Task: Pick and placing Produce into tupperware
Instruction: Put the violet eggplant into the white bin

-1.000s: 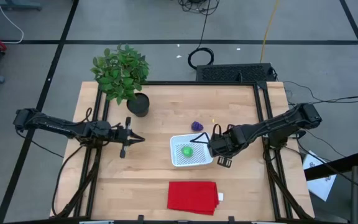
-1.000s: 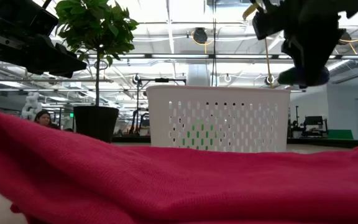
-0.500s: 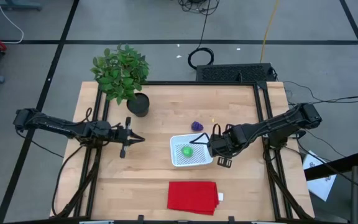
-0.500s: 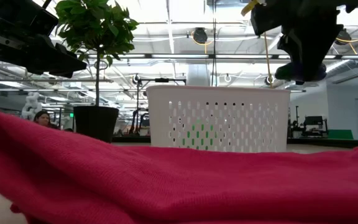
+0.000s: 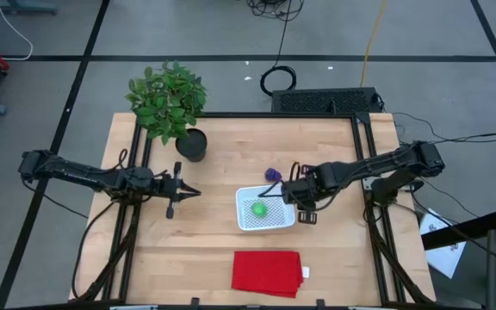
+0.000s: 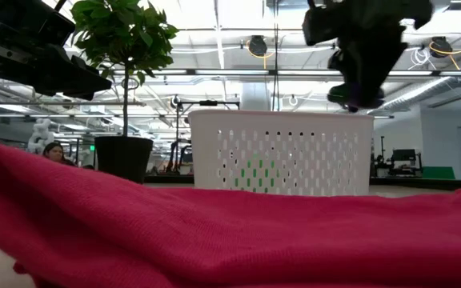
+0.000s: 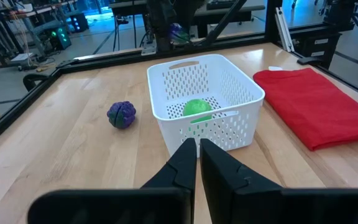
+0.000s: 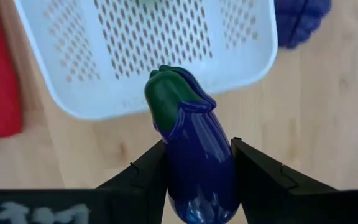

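Observation:
The white perforated tupperware (image 5: 265,209) sits mid-table with the round green item (image 5: 257,208) resting on its floor. The rounded purple item (image 5: 272,175) lies on the wood just beyond the tupperware's far edge. My right gripper (image 5: 293,195) hovers at the tupperware's right edge, shut on the elongated dark purple eggplant (image 8: 194,162). In the low view the gripper (image 6: 358,48) hangs above the tupperware's rim (image 6: 282,114). My left gripper (image 5: 183,191) waits, shut, to the left of the tupperware, and its closed fingers (image 7: 197,162) point at it. My right gripper pinches the eggplant's purple body (image 8: 197,149) between its two fingers (image 8: 148,171), one on each side. The fingers come from above, pointing down. The green-capped end (image 8: 166,93) sticks out beyond the fingertips, and the eggplant is lifted clear over the tupperware's right edge.
A red folded cloth (image 5: 268,272) lies near the table's near edge and fills the low view's foreground (image 6: 214,240). A potted plant (image 5: 169,103) stands at the far left corner. Bare wood (image 5: 205,250) lies between the cloth and my left arm.
My right gripper, still shut on the eggplant, has moved toward the table's left and slightly toward the far edge, closing on the tupperware's right edge. In the low view it has shifted across and risen a little.

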`<control>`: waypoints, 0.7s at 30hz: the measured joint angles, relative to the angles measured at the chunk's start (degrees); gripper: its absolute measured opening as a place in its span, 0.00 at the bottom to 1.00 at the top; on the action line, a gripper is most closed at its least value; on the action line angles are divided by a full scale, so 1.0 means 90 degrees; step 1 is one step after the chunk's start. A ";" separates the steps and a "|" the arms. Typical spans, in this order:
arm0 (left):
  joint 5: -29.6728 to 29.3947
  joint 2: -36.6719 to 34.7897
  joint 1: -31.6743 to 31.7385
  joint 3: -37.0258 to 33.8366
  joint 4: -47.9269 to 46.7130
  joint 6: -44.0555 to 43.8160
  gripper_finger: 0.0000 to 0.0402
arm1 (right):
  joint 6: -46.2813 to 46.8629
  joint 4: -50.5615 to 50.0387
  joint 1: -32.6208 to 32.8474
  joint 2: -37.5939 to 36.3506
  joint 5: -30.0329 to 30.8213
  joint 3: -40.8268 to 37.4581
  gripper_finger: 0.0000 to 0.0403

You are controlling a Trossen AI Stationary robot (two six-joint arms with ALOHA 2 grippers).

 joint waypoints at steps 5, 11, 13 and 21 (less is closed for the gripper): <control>0.0000 0.0001 -0.0001 0.0000 0.0000 0.0001 0.06 | -0.0680 0.0281 -0.0334 0.0000 -0.0033 0.0002 0.36; 0.0000 0.0002 -0.0002 0.0000 0.0000 0.0039 0.06 | -0.1182 0.0534 -0.0752 0.0000 -0.0361 0.0141 0.36; 0.0000 0.0000 -0.0001 0.0000 0.0000 0.0040 0.06 | -0.1391 0.0583 -0.0823 0.0000 -0.0360 0.0339 0.36; -0.0039 0.0001 0.0000 0.0000 0.0000 0.0070 0.06 | -0.1927 0.0824 -0.0990 0.0045 -0.0366 0.1130 0.36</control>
